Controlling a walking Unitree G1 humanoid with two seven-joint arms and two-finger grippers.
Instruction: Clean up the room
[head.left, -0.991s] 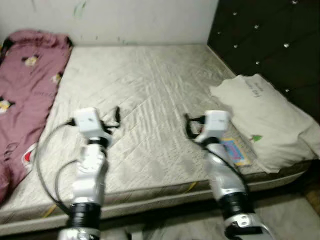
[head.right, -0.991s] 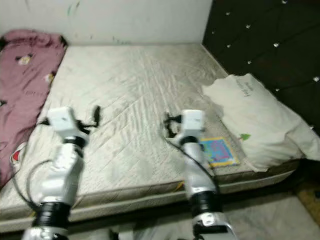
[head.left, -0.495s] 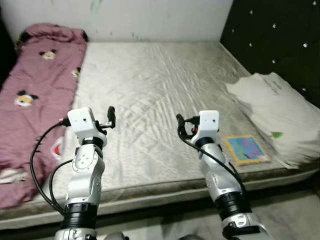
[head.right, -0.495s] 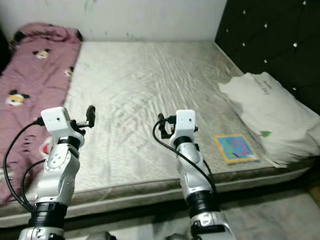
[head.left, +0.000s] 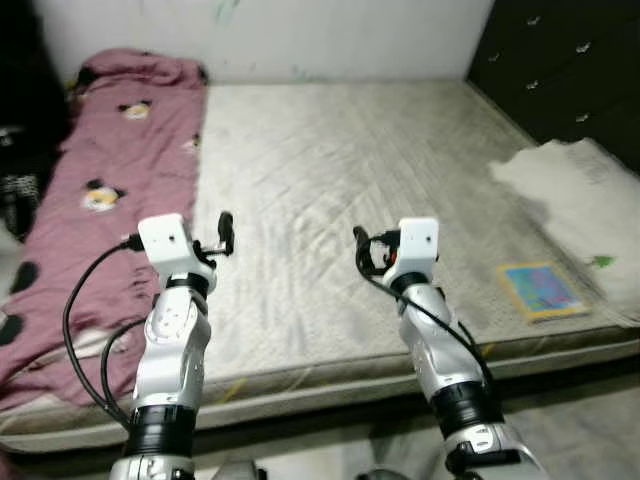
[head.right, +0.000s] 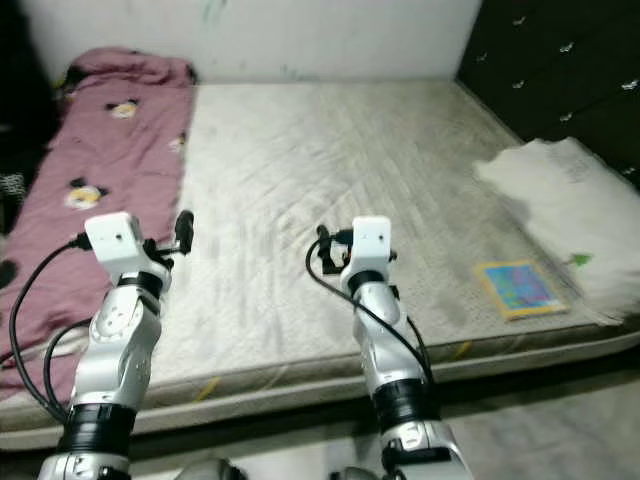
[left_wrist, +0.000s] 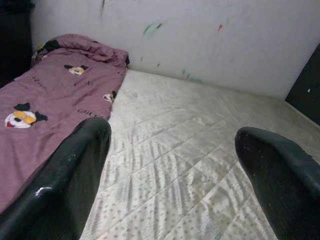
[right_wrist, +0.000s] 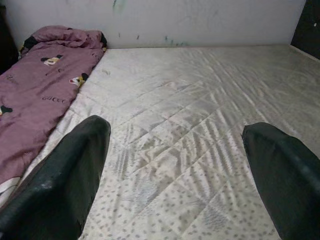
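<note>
Both hands hover empty over the near edge of a bare quilted bed (head.left: 340, 170), fingers spread wide. The left hand (head.left: 224, 232) sits at lower left of the frame, just beside a mauve cartoon-print blanket (head.left: 110, 190) along the left side. The right hand (head.left: 362, 250) is at centre; a colourful book (head.left: 540, 289) and white pillow (head.left: 585, 190) lie close together at right.

Mattress (head.left: 330, 170) at centre. Blanket (head.left: 110, 200) on it at 9 to 10 o'clock. Pillow (head.left: 580, 190) at 3 o'clock; book (head.left: 541, 290) just before it at 4 o'clock. Wall (head.left: 330, 35) behind, at 12 o'clock.
</note>
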